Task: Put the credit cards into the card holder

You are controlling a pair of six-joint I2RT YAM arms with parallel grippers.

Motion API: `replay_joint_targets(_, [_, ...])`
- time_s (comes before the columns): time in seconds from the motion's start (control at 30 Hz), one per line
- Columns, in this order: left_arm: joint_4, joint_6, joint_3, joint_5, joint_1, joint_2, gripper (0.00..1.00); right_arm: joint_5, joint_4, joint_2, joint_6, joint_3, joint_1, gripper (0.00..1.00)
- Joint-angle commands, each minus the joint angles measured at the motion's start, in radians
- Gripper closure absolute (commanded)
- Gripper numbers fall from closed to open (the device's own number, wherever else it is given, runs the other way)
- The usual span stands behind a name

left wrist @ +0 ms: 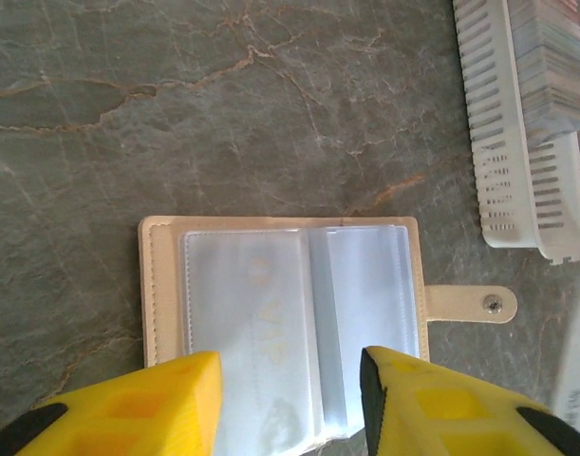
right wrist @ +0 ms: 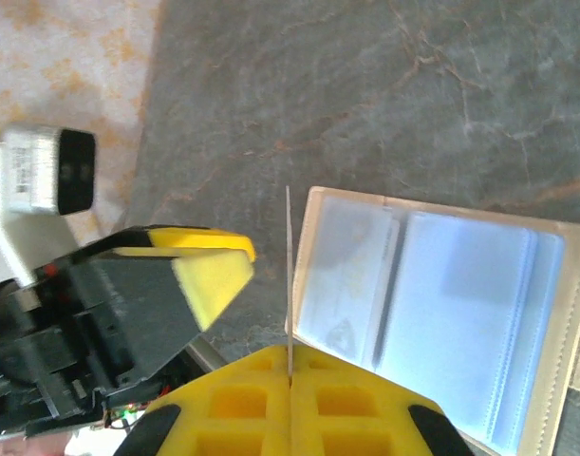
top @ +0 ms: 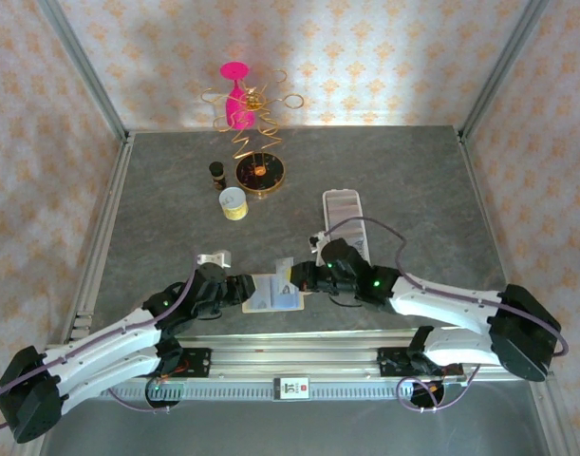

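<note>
Near the table's point(top: 413, 171) front edge, your right claw point(right wrist: 290, 378) pinches a card point(right wrist: 288, 256) beside the open wallet point(right wrist: 441, 313); your left claw point(left wrist: 290, 370) hangs open.

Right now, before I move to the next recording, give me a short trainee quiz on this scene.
1. True or false: the left gripper is clamped on the wallet.
2. The right gripper is shut on: A a thin credit card seen edge-on; B the wallet; C nothing.
3. Where do the other cards sit?

Key
1. False. Its fingers stand apart over the open wallet.
2. A.
3. In the white basket, stacked at one end.
</note>
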Motion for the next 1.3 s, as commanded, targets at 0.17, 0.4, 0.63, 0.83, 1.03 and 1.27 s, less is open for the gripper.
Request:
replay_joint_targets(0.17, [0.013, -0.008, -0.021, -0.008, -0.004, -0.017, 0.52, 0.080, 0.261, 0.144, 0.172, -0.062, 0.052, 1.00])
replay_joint_targets(0.4, [0.040, -0.002, -0.034, 0.010, -0.005, 0.031, 0.55, 0.096, 0.266, 0.251, 0.149, -0.025, 0.058, 1.00])
replay_joint_targets(0.63, [0.067, 0.005, -0.051, 0.010, -0.007, 0.058, 0.58, 0.113, 0.303, 0.293, 0.160, -0.032, 0.065, 1.00])
replay_joint_targets(0.83, [0.094, 0.004, -0.065, 0.026, -0.006, 0.092, 0.60, 0.108, 0.305, 0.324, 0.162, -0.031, 0.070, 1.00])
replay_joint_targets(1.03, [0.096, 0.012, -0.073, 0.025, -0.006, 0.116, 0.60, 0.121, 0.287, 0.305, 0.154, -0.035, 0.072, 1.00])
replay_joint_targets(1.27, [0.103, 0.009, -0.087, 0.017, -0.007, 0.116, 0.61, 0.138, 0.264, 0.294, 0.145, -0.037, 0.072, 1.00])
